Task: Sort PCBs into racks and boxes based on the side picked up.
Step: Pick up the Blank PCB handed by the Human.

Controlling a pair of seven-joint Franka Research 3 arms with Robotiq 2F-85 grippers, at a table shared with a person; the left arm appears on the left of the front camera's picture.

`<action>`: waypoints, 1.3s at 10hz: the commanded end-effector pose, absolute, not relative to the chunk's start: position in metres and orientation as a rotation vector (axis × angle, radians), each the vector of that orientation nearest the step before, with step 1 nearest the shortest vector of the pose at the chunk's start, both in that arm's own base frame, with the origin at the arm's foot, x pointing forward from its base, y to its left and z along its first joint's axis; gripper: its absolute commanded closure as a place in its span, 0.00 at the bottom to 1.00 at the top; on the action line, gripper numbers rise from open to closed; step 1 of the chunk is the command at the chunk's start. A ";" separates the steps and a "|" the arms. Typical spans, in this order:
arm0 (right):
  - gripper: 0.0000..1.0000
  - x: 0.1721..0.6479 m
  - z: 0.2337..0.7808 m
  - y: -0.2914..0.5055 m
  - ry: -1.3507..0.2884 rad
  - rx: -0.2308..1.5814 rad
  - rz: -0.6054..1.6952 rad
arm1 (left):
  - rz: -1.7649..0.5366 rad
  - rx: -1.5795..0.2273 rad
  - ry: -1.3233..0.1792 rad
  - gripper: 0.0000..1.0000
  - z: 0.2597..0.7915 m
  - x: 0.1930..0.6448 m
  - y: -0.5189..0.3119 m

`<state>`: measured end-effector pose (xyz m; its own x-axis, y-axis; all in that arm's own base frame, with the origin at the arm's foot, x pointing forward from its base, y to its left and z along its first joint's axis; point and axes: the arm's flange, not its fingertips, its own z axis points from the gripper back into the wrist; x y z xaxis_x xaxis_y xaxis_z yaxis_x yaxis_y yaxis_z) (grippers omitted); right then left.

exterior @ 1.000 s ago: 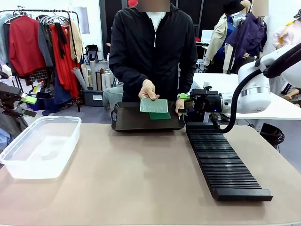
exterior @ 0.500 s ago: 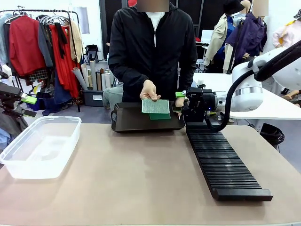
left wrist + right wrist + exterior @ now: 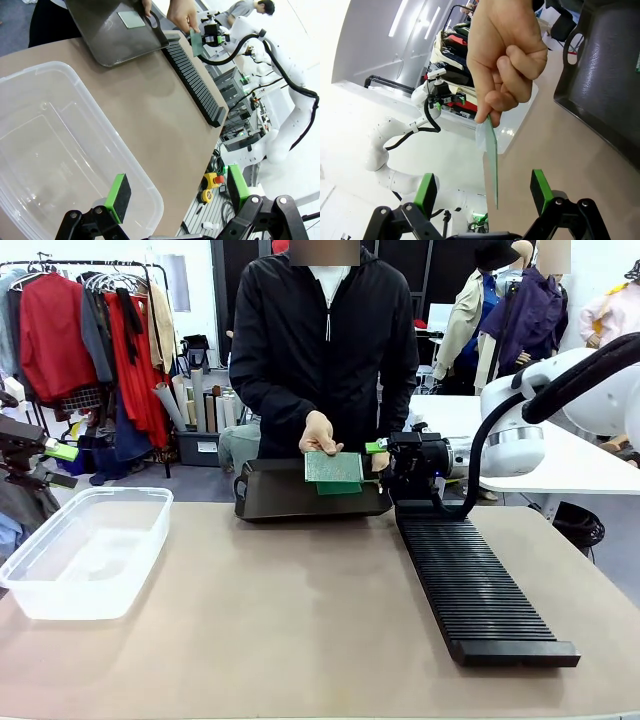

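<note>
**PCB, held.** Green PCB pinched by its upper edge in the person's hand, above the right end of the dark tray and clear of its floor.
- Front view: the pale-specked face is turned toward the robot's side, and the long axis runs across the picture, about level.
- Right wrist view: the board is seen edge-on as a thin strip hanging down from the fingertips of the hand. Its free end points toward the camera.

**PCB, lying.** A second board lies flat on the tray floor. In the front view its edge shows darker green just under the held board.

**Right gripper**. The arm reaches in level from the right, with the gripper pointing toward the held board over the far end of the rack. The jaws are spread wide, with the board's free end in the gap between the green pads and touching neither. Nothing is grasped.

**Left gripper**. It hangs over the left side of the clear tub, well apart from the boards. The jaws are released and hold nothing.

**Fixtures.** The tub sits on the worktop at the left. The black slotted rack sits at the right, with its long axis running from the near edge toward the tray.
</note>
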<state>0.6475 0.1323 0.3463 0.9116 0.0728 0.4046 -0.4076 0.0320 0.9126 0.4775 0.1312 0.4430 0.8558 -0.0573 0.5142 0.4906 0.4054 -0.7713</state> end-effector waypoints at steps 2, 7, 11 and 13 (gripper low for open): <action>0.00 0.658 0.348 0.148 -0.311 1.473 0.411 | -0.356 -1.104 -0.446 0.00 0.445 0.476 0.131; 0.13 0.665 0.348 0.149 -0.379 1.483 0.398 | -0.356 -1.104 -0.446 0.00 0.445 0.476 0.131; 0.46 0.669 0.348 0.153 -0.414 1.472 0.362 | -0.356 -1.104 -0.446 0.00 0.445 0.476 0.131; 0.64 0.672 0.348 0.154 -0.420 1.467 0.345 | -0.356 -1.104 -0.446 0.00 0.445 0.476 0.131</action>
<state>0.6633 0.1448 0.3455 0.8905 0.0045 0.4549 -0.4540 0.0752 0.8878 0.4775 0.1312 0.4430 0.8558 -0.0573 0.5141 0.4905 0.4054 -0.7714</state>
